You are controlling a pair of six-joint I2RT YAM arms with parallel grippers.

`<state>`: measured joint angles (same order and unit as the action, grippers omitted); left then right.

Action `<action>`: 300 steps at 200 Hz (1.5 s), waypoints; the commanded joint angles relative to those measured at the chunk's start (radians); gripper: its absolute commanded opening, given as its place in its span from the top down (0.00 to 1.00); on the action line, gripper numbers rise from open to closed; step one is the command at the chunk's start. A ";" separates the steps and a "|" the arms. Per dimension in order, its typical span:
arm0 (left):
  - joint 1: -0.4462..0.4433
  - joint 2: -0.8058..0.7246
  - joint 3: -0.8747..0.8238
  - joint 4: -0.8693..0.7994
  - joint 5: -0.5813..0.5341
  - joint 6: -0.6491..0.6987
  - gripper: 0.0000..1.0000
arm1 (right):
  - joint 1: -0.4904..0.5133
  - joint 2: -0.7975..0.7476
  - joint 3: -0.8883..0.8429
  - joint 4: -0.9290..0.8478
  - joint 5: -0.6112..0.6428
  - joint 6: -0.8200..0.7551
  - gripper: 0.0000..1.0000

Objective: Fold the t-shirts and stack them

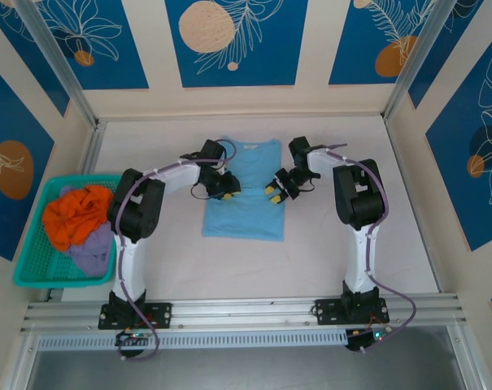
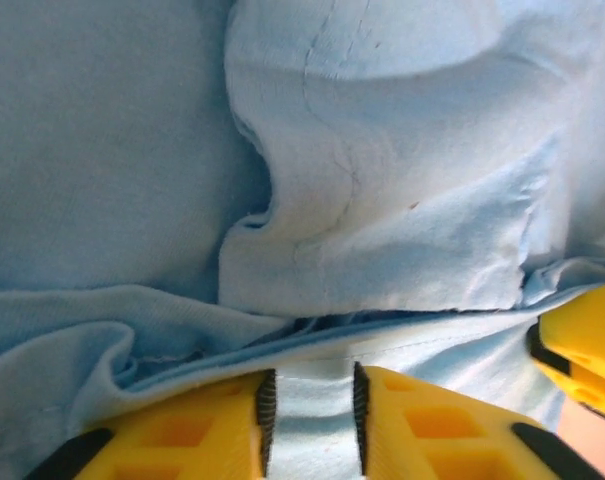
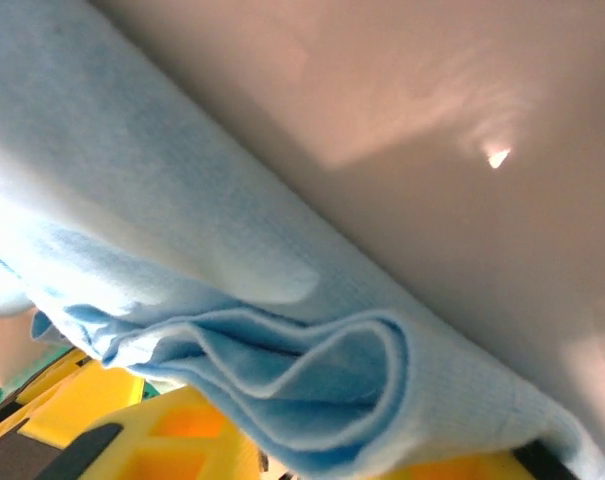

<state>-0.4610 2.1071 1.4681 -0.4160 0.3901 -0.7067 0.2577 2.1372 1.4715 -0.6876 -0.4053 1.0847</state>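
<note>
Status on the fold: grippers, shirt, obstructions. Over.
Left gripper partly open at blue t-shirt. Right gripper at its folded edge, grip unclear. Orange cloth in basket, off to the left. Nothing blocking.

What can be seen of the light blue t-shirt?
The t-shirt is soft sky-blue cloth, lying on the table, sides folded inward into a long rectangle. The left gripper has a wrinkled fold just past its parted jaws at the left edge; the layered right edge drapes over the right gripper, grip unclear.
</note>
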 commanded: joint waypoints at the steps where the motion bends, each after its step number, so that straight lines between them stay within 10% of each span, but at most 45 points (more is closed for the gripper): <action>1: 0.054 0.013 0.049 -0.047 -0.063 -0.005 0.59 | -0.009 -0.028 -0.018 -0.006 0.026 0.011 0.62; 49: 0.113 -0.092 0.189 -0.154 -0.025 0.009 0.14 | -0.021 -0.289 -0.134 0.128 0.055 -0.038 0.44; 78: 0.152 -0.182 0.099 -0.227 -0.020 0.064 0.07 | -0.025 -0.440 -0.324 0.159 0.028 -0.106 0.42; 126: 0.167 -0.410 -0.269 -0.257 0.010 0.110 0.09 | 0.026 -0.567 -0.568 0.098 0.006 -0.236 0.39; 180: 0.162 -0.526 -0.608 -0.155 0.119 0.058 0.47 | 0.066 -0.554 -0.677 0.144 0.010 -0.248 0.46; 300: 0.160 -0.408 -0.632 0.042 0.276 -0.056 0.50 | 0.084 -0.435 -0.604 0.165 0.048 -0.247 0.64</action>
<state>-0.2806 1.6325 0.8158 -0.5159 0.5545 -0.7525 0.3347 1.6760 0.8322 -0.5240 -0.3763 0.8547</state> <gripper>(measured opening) 0.526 0.377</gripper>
